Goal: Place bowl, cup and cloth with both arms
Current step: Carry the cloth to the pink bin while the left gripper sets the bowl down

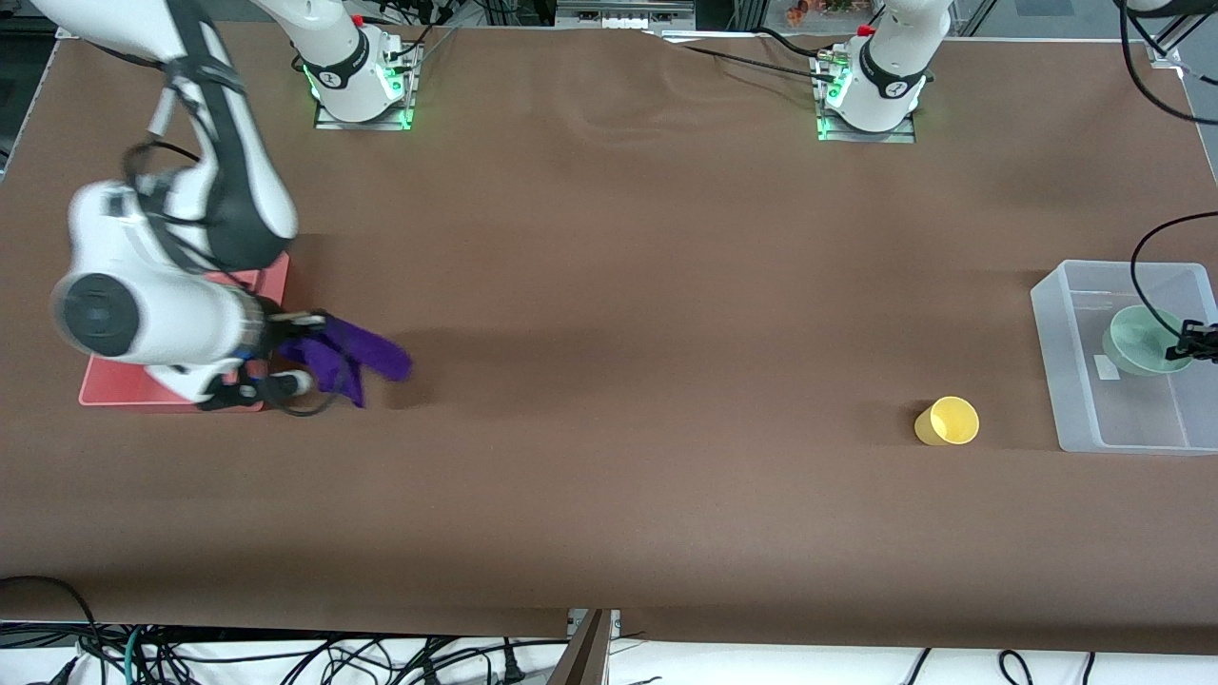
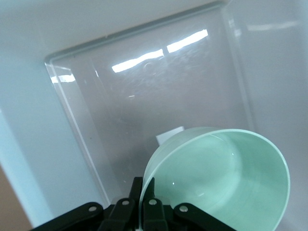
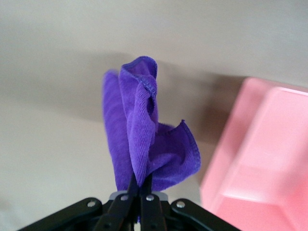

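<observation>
My left gripper [image 1: 1191, 341] is shut on the rim of the mint-green bowl [image 1: 1142, 340] and holds it tilted inside the clear plastic bin [image 1: 1075, 381]. In the left wrist view the bowl [image 2: 226, 178] is pinched between the fingers [image 2: 136, 190] over the bin's floor. My right gripper [image 1: 303, 335] is shut on the purple cloth [image 1: 357, 357], which hangs in the air beside the red tray [image 1: 124, 392]. In the right wrist view the cloth [image 3: 144, 134] is clamped between the fingers [image 3: 131, 185]. The yellow cup [image 1: 948, 421] stands upright on the table beside the bin, toward the right arm's end.
The red tray also shows in the right wrist view [image 3: 264, 159]. The bin stands at the left arm's end of the brown table, the tray at the right arm's end. Black cables hang over the bin [image 1: 1142, 276].
</observation>
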Motion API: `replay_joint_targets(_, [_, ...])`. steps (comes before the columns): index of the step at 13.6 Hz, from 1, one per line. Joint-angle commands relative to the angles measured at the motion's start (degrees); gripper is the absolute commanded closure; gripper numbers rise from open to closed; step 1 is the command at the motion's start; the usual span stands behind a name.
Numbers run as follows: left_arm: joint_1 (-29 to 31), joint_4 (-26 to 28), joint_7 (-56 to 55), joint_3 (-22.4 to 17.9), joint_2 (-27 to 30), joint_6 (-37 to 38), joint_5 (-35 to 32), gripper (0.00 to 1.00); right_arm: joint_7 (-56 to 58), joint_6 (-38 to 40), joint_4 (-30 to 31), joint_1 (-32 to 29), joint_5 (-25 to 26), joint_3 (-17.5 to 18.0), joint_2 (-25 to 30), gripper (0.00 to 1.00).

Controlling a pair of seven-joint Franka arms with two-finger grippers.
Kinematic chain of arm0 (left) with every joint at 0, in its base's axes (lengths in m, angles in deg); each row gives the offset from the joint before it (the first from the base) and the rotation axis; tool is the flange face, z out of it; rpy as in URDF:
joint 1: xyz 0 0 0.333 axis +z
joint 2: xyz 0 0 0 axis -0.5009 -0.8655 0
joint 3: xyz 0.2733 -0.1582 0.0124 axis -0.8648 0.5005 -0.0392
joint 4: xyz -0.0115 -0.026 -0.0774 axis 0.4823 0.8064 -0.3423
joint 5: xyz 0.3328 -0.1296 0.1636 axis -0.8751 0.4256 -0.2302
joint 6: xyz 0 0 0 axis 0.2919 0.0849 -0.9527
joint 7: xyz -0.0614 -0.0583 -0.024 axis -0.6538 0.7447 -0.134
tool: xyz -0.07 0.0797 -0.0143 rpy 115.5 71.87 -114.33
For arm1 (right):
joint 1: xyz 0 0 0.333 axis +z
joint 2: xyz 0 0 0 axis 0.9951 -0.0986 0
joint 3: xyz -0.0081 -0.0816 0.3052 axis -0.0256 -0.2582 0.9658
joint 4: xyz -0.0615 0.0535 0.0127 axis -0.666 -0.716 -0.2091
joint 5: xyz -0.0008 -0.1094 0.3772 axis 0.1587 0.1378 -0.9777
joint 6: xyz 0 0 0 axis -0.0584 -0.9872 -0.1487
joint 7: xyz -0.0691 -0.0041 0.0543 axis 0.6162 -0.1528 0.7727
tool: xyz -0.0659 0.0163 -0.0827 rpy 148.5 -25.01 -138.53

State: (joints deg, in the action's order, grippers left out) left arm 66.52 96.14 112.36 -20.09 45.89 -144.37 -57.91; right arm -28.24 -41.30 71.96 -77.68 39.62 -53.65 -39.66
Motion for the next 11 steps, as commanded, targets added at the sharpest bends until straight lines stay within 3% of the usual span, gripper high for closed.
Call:
replay_joint_targets(1, [0.19,-2.44,0.83,0.59,-1.82,0.36,-0.43,0.58,10.46,8.30,-5.45,-0.50,0.11,-5.89,0.54,1.00])
replay_joint_targets(2, [0.28,-2.35,0.74,0.59,-1.65,0.44,-0.26,0.05,15.98,9.36,-5.55,-0.50,0.11,-9.32,0.98,1.00])
replay_joint_targets(4, [0.02,-2.79,0.57,0.67,-0.94,1.23,-0.78,0.00,25.40,9.64,-5.55,-0.50,0.81,-15.30,1.42,1.00])
replay_joint_targets(7, [-1.55,-3.41,0.04,1.73,4.31,8.15,-0.52,0.00,33.60,9.46,-5.03,-1.12,3.18,-19.97,1.42,1.00])
replay_joint_targets(11, [-11.64,-3.50,-8.54,2.96,9.34,13.80,-0.26,0.00,34.15,0.62,2.34,-2.26,3.01,-21.31,0.63,1.00])
